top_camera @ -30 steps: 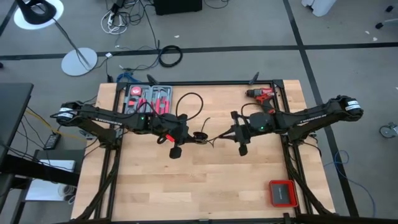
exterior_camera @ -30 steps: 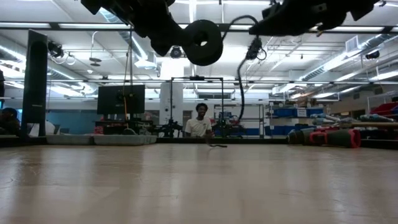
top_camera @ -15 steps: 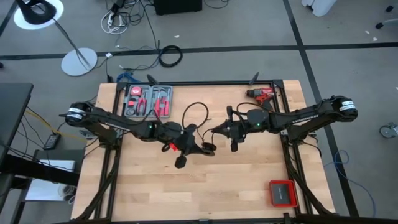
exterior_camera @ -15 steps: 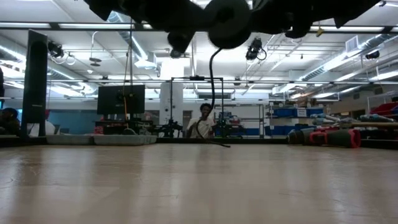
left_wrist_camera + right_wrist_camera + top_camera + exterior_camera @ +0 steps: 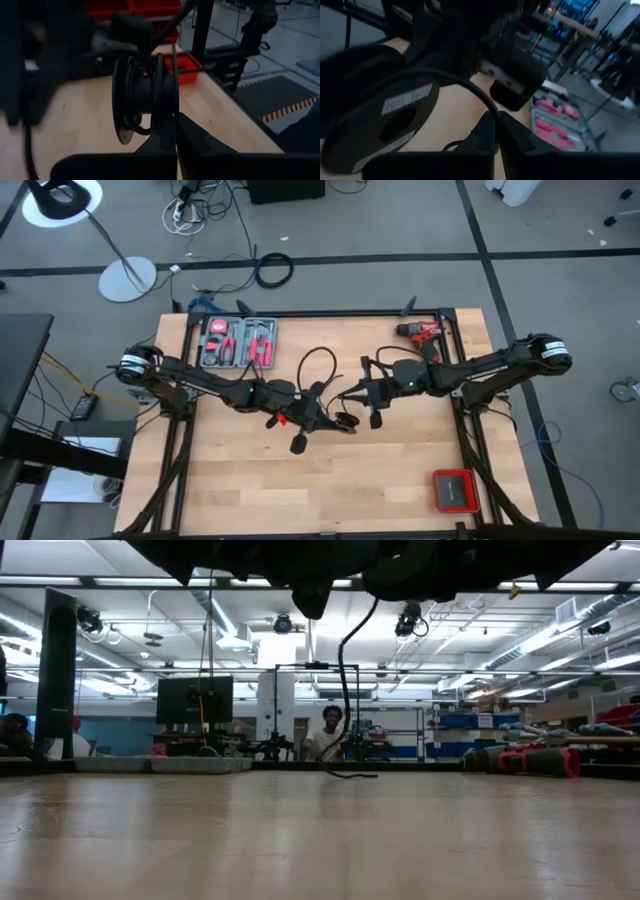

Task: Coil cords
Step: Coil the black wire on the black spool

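Near the counter (image 5: 400,470) centre, the left claw (image 5: 338,420) is closed on a black spool (image 5: 142,97); the right claw (image 5: 345,393) pinches the thin black cord (image 5: 318,366) beside it

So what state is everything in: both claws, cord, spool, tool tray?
Left gripper: shut on the spool, above the table.
Right gripper: shut on the cord, close to the spool.
Cord: partly wound on the spool, the rest hanging, its end on the table.
Spool: in the air, clear of the table.
Tool tray: open, red tools inside.
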{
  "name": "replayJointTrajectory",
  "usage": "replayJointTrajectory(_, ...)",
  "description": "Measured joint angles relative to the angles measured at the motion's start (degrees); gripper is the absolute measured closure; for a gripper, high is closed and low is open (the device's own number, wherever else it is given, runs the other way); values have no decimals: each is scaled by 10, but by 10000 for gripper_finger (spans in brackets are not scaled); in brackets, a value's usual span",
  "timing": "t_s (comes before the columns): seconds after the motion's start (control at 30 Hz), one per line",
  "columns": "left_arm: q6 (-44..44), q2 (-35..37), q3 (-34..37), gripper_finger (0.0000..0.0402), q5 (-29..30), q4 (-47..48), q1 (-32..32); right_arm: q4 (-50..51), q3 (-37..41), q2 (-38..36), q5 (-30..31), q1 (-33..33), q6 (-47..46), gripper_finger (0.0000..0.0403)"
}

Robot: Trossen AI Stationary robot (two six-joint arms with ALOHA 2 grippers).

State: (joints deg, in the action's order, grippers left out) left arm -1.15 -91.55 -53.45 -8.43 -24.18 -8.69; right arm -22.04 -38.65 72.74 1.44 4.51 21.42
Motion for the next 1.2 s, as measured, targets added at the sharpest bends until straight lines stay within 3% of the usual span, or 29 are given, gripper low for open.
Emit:
replayJointTrajectory(0.23,3,0,0,401,4,-12,1,-3,-1,41,4,-4,-44,394)
replayJointTrajectory(1.2,3,0,0,401,9,-17,1,-3,-1,40,-26,-13,-54,394)
